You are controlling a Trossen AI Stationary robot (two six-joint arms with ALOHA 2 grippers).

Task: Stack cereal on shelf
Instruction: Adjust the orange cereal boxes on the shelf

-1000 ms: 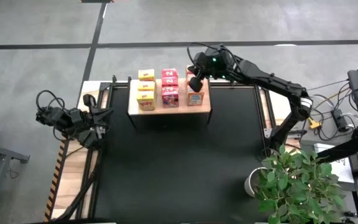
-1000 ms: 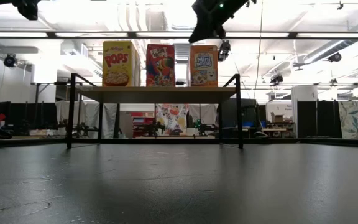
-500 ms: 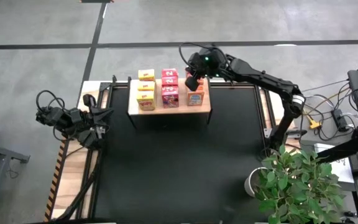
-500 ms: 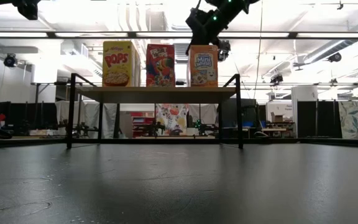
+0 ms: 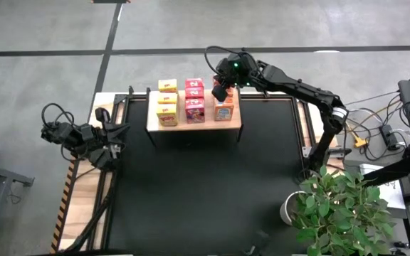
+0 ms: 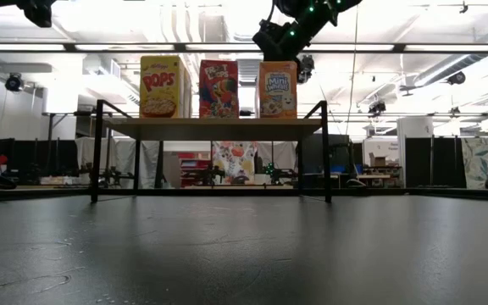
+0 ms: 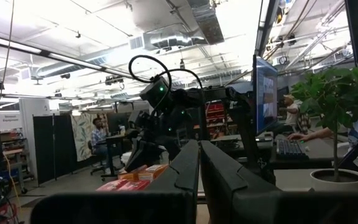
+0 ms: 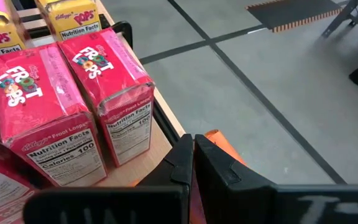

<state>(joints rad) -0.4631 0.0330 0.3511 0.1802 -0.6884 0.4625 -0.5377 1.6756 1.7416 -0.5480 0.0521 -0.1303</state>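
Since approx. 1 s ago, right claw [image 5: 219, 92] has shifted left over the orange column at the back of the shelf [image 5: 193, 125], fingers pinched shut w/ nothing held. Cereal [image 5: 195, 99] sits in three columns on the shelf: yellow, pink-red, orange. Judgement: stacking looks near complete; claw appears to be nudging or checking the rear orange box. Left claw [image 5: 112, 139] parked at tabletop's left edge, closed, empty.

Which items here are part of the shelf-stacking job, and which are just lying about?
Job: yellow cereal boxes; pink-red cereal boxes; orange cereal boxes; wooden shelf; right gripper, shut, above the orange column.
Lying about: potted plant; black mat.
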